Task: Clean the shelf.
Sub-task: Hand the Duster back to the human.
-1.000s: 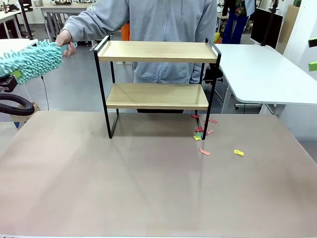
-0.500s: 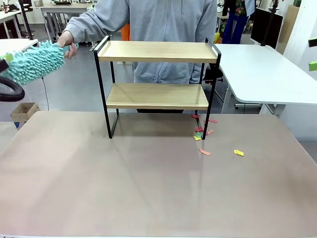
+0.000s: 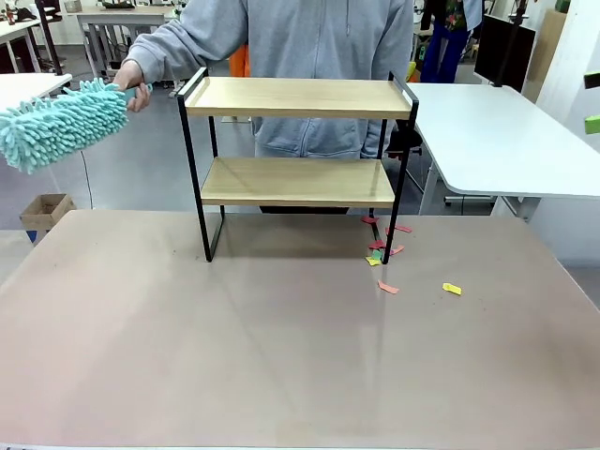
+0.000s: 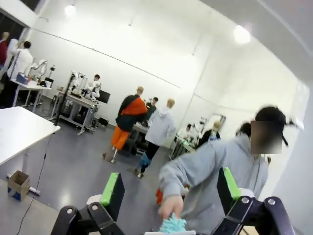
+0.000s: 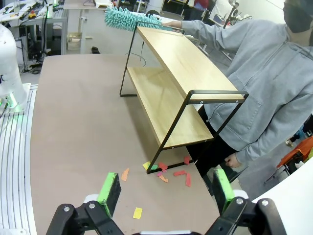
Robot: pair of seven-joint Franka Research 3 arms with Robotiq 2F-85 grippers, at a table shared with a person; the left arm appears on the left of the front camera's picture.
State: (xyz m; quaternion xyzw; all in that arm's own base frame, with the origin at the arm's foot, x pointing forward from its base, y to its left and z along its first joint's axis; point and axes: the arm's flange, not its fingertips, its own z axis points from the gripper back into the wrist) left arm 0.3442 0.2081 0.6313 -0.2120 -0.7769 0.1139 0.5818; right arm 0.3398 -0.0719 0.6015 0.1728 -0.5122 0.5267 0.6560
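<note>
The shelf [image 3: 300, 97] stands at the table's far middle, both wood boards bare. It also runs up the right wrist view as the shelf [image 5: 181, 63]. A person behind it holds a teal fluffy duster [image 3: 61, 122] by its handle in one hand [image 3: 131, 80], out past the shelf's left end. In the left wrist view my left gripper [image 4: 170, 188] is open, and the person's hand [image 4: 171, 208] grips the duster's teal end [image 4: 173, 225] low between my fingers. My right gripper [image 5: 166, 191] is open over the table, with the duster [image 5: 132, 19] far beyond it.
Red, yellow and green paper scraps [image 3: 382, 251] lie on the table by the shelf's right legs, with a yellow scrap [image 3: 452, 289] farther right. The same scraps [image 5: 166, 174] show near my right gripper. A white side table [image 3: 506, 141] stands at the right.
My left gripper has opened and let go of the duster, and the arm has drawn back out of the front view. The person now holds the duster alone, in about the same place.
</note>
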